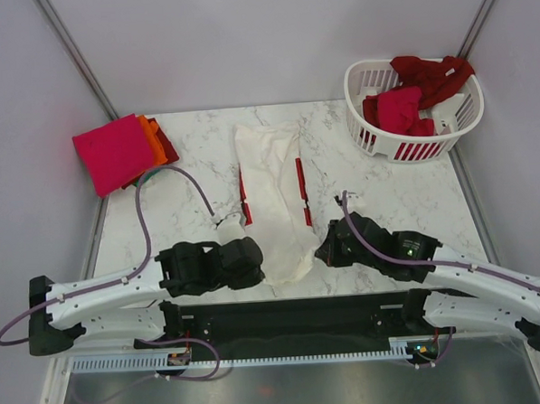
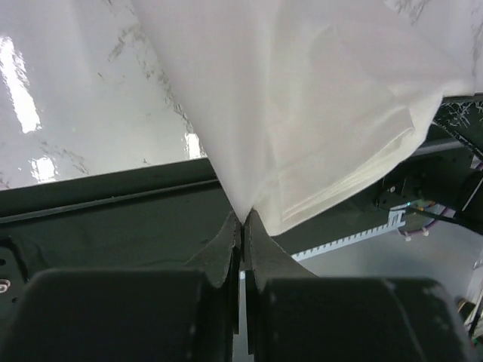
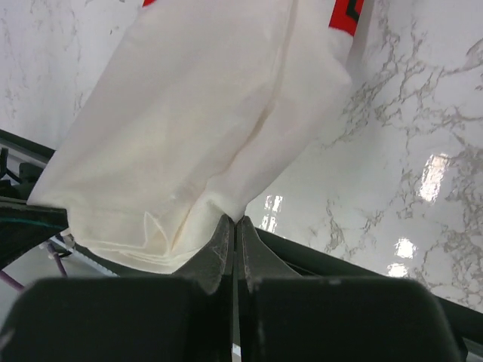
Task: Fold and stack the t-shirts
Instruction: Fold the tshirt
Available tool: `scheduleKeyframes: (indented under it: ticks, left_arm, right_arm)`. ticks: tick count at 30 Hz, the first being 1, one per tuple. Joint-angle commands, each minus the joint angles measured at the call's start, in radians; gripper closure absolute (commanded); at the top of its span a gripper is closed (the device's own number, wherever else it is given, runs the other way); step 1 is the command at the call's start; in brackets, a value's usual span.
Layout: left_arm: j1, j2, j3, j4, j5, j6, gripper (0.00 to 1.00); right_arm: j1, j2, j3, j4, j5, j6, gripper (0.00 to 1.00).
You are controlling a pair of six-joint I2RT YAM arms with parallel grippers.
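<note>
The cream-white t-shirt [image 1: 274, 197] lies in the middle of the top view. It is a long narrow strip running from the upper middle down to the lower middle, and red trim shows along both of its sides. Its lower end is at the near edge of the worktop [image 1: 387, 196].

The left fingers [image 2: 225, 249] are closed together on one lower corner of this shirt, and the cloth slopes down from them to the worktop. The right fingers [image 3: 219, 249] are closed on the other lower corner in the same way.

The cloth looks thin, light and very soft. I judge that it will not keep any shape by itself and will sag between the two holds. Several layers show at the hem in both wrist views, so a pinch may catch only some of them and the rest could slip out. The two lower corners seem the right places to hold for folding the strip over toward the upper part of the frame.

The worktop is white marble pattern, glossy, with bright reflections, so the cloth probably slides easily on it.

At the upper left lies a stack of folded shirts with the magenta-pink t-shirt [image 1: 113, 151] on top. At the upper right the white basket [image 1: 372, 131] holds red t-shirts [image 1: 401, 109]. Plain grey walls close the space.
</note>
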Motion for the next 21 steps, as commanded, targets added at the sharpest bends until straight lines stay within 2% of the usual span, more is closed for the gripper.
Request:
scheduleKeyframes:
  ticks: [1,4,9,13,21]
  left_arm:
    - [0.049,-0.009,0.069,-0.132,-0.119,0.029,0.97]
    - [0.138,-0.009,0.086,-0.131,-0.121,0.097,0.96]
    - [0.307,0.037,0.106,-0.112,-0.090,0.239,0.96]
    - [0.391,0.104,0.164,-0.086,-0.078,0.335,0.96]
    - [0.563,0.265,0.247,0.024,0.006,0.525,0.97]
  right_arm:
    - [-0.010,0.086,0.122,-0.051,0.107,-0.101,1.00]
    - [-0.057,0.163,0.189,-0.050,0.137,-0.163,1.00]
    - [-0.161,0.284,0.271,-0.016,0.102,-0.271,1.00]
    - [-0.244,0.378,0.338,0.012,0.055,-0.325,1.00]
    - [-0.304,0.533,0.446,0.038,0.021,-0.382,1.00]
